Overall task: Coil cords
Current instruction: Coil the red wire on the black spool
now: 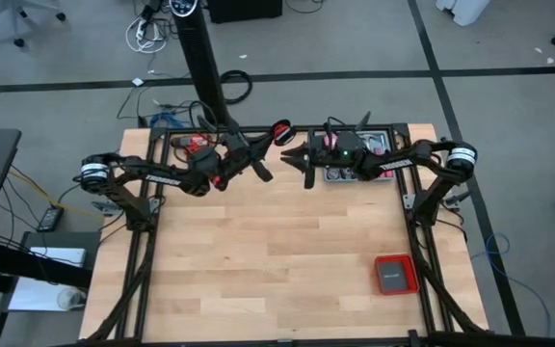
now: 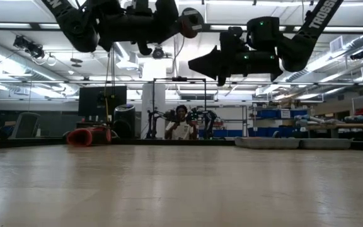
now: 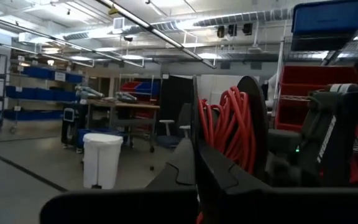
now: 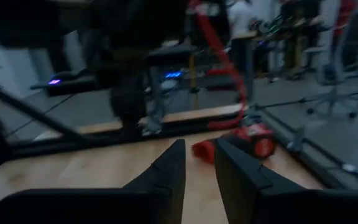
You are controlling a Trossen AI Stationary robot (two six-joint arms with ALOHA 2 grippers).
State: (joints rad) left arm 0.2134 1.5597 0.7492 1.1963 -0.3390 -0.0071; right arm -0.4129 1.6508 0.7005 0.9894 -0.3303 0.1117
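High view: the pale wooden surface (image 1: 277, 251) sits in a dark frame on a grey floor with black tape lines. A flat red box (image 1: 395, 275) with a grey middle lies near the surface's right front corner. Both arms meet over the far edge. The left end effector (image 1: 276, 136) has its fingers pressed together, and the coiled red cord (image 1: 281, 130) sits right at its tip. The right end effector (image 1: 297, 160) points toward it from just beside, touching nothing, with fingers slightly apart.

Low view: the surface runs level toward a workshop with ceiling lights, shelving and a person (image 2: 181, 123) seated far behind. A red-and-black power drill (image 2: 88, 135) lies at the far edge. Both end effectors hang well above the wood; the cord coil (image 2: 190, 21) is up beside the left one.

Left wrist view: the dark fingers (image 3: 211, 169) are closed, with loops of red cord (image 3: 230, 124) just past them. A white bin (image 3: 101, 160) stands on the floor beyond.

Right wrist view: the fingers (image 4: 166, 171) stand apart, holding nothing; a red cord (image 4: 221, 50) hangs ahead toward the drill (image 4: 247, 142).
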